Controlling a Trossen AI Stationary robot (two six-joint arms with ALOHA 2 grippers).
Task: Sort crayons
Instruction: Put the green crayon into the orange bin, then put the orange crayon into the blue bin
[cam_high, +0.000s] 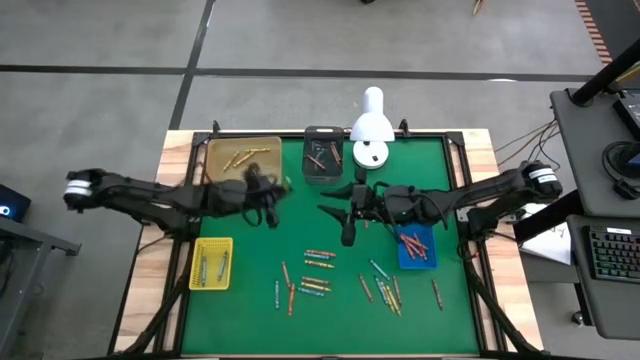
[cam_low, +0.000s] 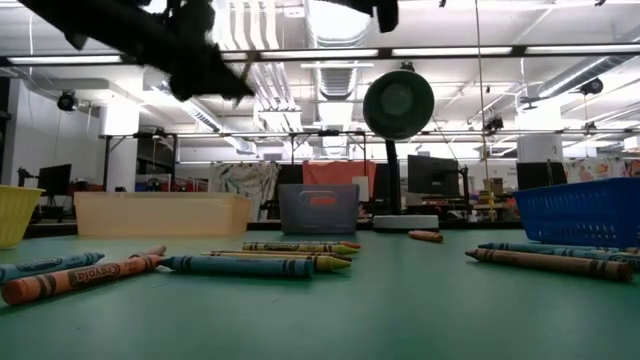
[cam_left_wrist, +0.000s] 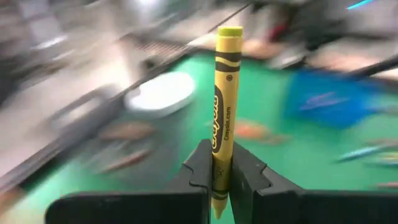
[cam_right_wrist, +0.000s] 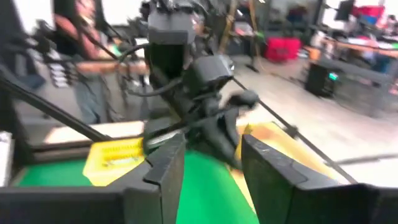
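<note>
High view, left hand: your left hand (cam_high: 262, 193) hangs at about 10 o'clock of the green felt worktop (cam_high: 250, 320), just beside the shallow tan rectangular tray (cam_high: 243, 157).
High view, right hand: your right hand (cam_high: 352, 210) sits near the worktop's middle, beside the blue mesh tray (cam_high: 417, 247); nothing shows between its fingers.
High view, loose crayons: the thin paper-wrapped crayons (cam_high: 318, 272) lie scattered from 5 to 7 o'clock, and the yellow mesh tray (cam_high: 211, 262) waits at 8 o'clock.
Low view, height: the left arm (cam_low: 170, 45) is well above the worktop, so you have room to travel without sweeping the blue-wrapped crayon (cam_low: 250, 264).
Left wrist view, grip: the fingers (cam_left_wrist: 200, 167) are clenched on the lower end of an upright yellow wax crayon (cam_left_wrist: 223, 112).
Right wrist view, right hand: its fingers (cam_right_wrist: 171, 165) stand apart, released.
Advice, carry: keep the crayon upright; the low grip could let it pivot.
Advice, drop: I judge the tan tray the match; go low over it, then release.
</note>
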